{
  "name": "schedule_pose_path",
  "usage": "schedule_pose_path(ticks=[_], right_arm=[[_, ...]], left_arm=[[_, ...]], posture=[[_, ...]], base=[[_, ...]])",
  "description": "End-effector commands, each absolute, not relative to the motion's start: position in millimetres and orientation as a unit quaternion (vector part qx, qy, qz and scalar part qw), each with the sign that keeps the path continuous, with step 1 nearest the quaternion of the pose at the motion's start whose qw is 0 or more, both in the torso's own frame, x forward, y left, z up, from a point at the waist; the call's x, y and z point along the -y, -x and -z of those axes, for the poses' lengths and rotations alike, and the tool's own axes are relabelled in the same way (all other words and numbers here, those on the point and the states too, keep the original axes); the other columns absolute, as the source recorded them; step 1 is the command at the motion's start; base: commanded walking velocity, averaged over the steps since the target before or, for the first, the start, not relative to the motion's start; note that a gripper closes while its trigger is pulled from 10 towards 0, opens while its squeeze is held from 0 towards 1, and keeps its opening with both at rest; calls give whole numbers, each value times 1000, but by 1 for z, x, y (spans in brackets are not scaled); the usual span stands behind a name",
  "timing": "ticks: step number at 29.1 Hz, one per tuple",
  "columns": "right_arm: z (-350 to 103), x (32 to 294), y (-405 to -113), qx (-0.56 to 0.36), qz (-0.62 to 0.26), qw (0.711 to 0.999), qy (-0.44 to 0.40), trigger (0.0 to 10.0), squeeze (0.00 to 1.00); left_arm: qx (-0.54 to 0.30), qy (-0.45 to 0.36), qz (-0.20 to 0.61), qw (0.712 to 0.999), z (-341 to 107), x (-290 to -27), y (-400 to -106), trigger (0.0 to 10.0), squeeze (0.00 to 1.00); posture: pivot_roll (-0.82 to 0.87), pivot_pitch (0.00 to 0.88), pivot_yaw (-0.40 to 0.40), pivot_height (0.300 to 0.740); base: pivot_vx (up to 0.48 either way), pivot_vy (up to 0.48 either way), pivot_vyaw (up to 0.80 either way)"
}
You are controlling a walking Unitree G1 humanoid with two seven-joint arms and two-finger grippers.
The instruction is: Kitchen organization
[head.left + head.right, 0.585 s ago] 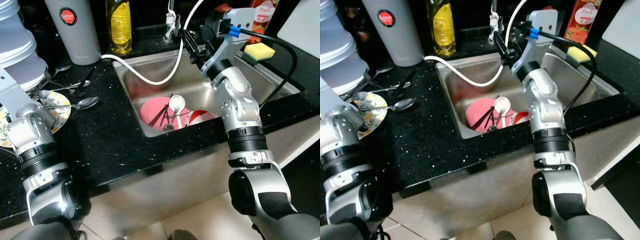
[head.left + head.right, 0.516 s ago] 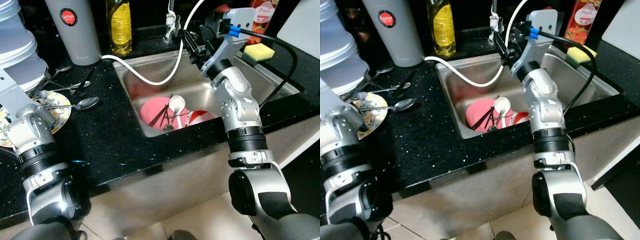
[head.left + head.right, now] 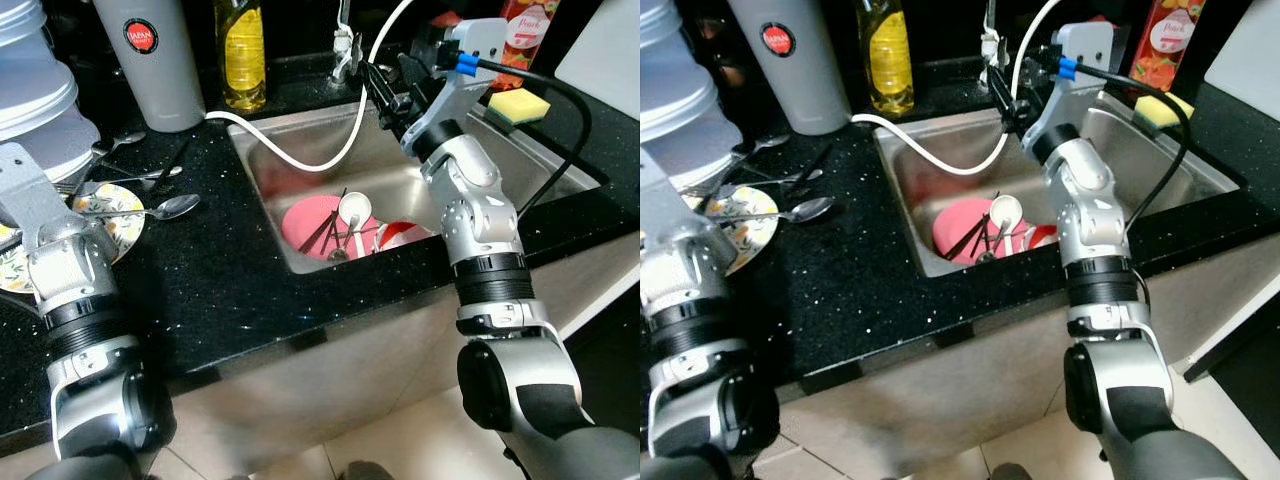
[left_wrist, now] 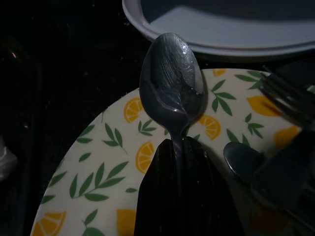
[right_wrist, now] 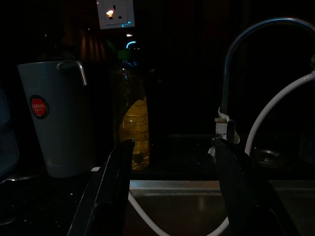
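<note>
On the black counter [image 3: 230, 280], seen from the head, a steel sink [image 3: 330, 150] holds a pink plate [image 3: 312, 222] with chopsticks and a white spoon [image 3: 352, 212] lying on it, and a red bowl [image 3: 405, 233] just beside the plate. A white hose [image 3: 300, 155] curves from the counter across the sink and up out of view. Behind the sink stand a grey jug [image 3: 150, 60] with a red label, a bottle of yellow oil [image 3: 244, 55], a red carton [image 3: 527, 30] and a yellow sponge [image 3: 518, 103]. The right gripper [image 3: 385, 95] is raised over the back of the sink, near the tap [image 3: 344, 45]. To the left, a lemon-patterned plate [image 3: 115, 215] carries several spoons, one long spoon [image 3: 165, 209] reaching off its rim, beside a stack of white bowls [image 3: 35, 95]; the left arm reaches toward that plate. In the left wrist view, the left gripper [image 4: 179, 147] has its fingers closed tight on the handle of a metal spoon [image 4: 172, 83], whose bowl sits over the edge of the lemon plate [image 4: 98, 182], with the white bowl rim [image 4: 221, 44] just beyond and a fork [image 4: 288, 98] to one side. In the dim right wrist view, the right gripper's fingers [image 5: 110, 191] stand well apart, holding nothing, facing the jug [image 5: 51, 123], the oil bottle [image 5: 133, 123], the tap [image 5: 236, 73] and the hose [image 5: 266, 118].
</note>
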State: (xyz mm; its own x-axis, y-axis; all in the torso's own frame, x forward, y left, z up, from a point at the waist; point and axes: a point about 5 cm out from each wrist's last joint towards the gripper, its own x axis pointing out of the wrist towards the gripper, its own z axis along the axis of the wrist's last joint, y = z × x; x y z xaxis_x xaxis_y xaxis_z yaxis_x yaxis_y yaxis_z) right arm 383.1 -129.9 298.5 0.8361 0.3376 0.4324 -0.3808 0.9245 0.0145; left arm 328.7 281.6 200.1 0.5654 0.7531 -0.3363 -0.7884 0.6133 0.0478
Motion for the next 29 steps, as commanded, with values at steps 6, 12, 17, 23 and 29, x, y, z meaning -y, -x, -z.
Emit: schedule_pose_path(ticks=[6,12,17,23,29], right_arm=[[-303,131,-384,222,-187,955,-54,10000,0],[-303,130,-384,222,-189,955,-54,10000,0],[-305,129,-384,226,-192,954,-52,10000,0],[-310,123,-381,217,-241,942,-90,10000,0],[-303,111,-367,168,-374,899,-151,10000,0]], left_arm=[[-99,1,-471,877,-217,-280,-320,10000,0],[12,-13,-429,903,-255,-248,-321,10000,0],[64,-12,-361,930,-271,-199,-320,10000,0],[110,-24,-172,979,-286,-152,-327,10000,0],[66,-30,103,992,-274,-131,-323,10000,0]], posture=[[33,29,-8,740],[34,25,-11,740],[31,21,-15,740],[22,11,-16,740],[18,4,-14,740]], base=[[0,0,0],[0,0,0],[0,0,0],[0,0,0],[0,0,0]])
